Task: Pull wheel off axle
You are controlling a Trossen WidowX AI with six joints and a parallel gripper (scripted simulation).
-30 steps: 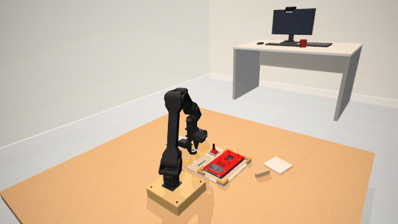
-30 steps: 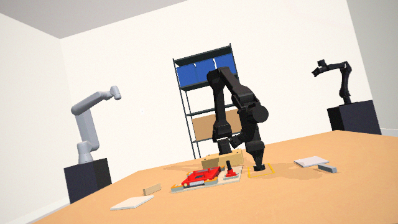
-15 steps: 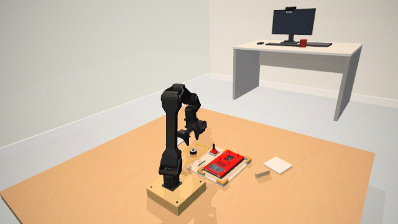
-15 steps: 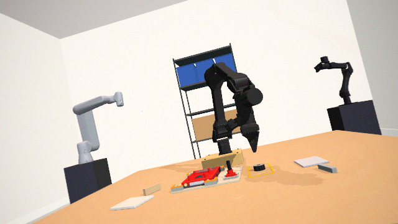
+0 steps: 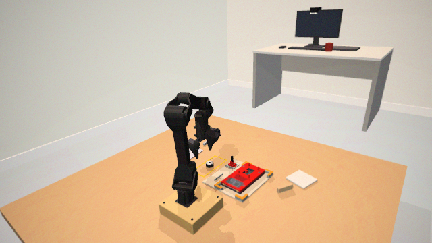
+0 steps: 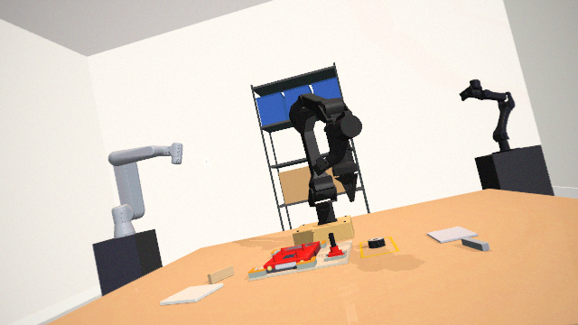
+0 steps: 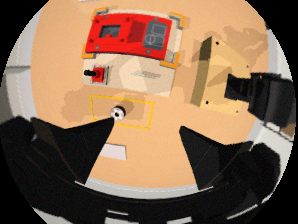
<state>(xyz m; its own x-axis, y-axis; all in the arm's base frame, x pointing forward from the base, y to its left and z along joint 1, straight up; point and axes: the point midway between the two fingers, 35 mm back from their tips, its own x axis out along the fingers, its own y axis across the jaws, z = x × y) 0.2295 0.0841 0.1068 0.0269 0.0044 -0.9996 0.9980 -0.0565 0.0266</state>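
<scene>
The black and white wheel (image 5: 209,164) (image 6: 376,243) (image 7: 118,114) lies flat on the table inside the yellow outline of the marked area (image 5: 215,168) (image 6: 380,254) (image 7: 122,99). The black upright axle (image 5: 231,158) (image 6: 331,239) (image 7: 90,73) stands bare on its red base, beside the marked area. My gripper (image 5: 204,153) (image 7: 148,125) is wide open and empty, pointing down well above the table. Its fingers touch nothing. In the wrist view the left fingertip only overlaps the wheel's edge by line of sight. In the exterior view the fingers line up, one hiding the other.
A red housing (image 5: 248,173) (image 6: 293,255) (image 7: 135,35) with raised pegs sits between orange corner brackets on the pale board beside the axle. A white plate (image 5: 302,179) (image 6: 191,294) and a tan block (image 5: 285,188) (image 6: 220,274) lie beyond it. Another pale plate (image 6: 452,234) (image 7: 115,151) and a grey block (image 6: 475,244) lie past the marked area.
</scene>
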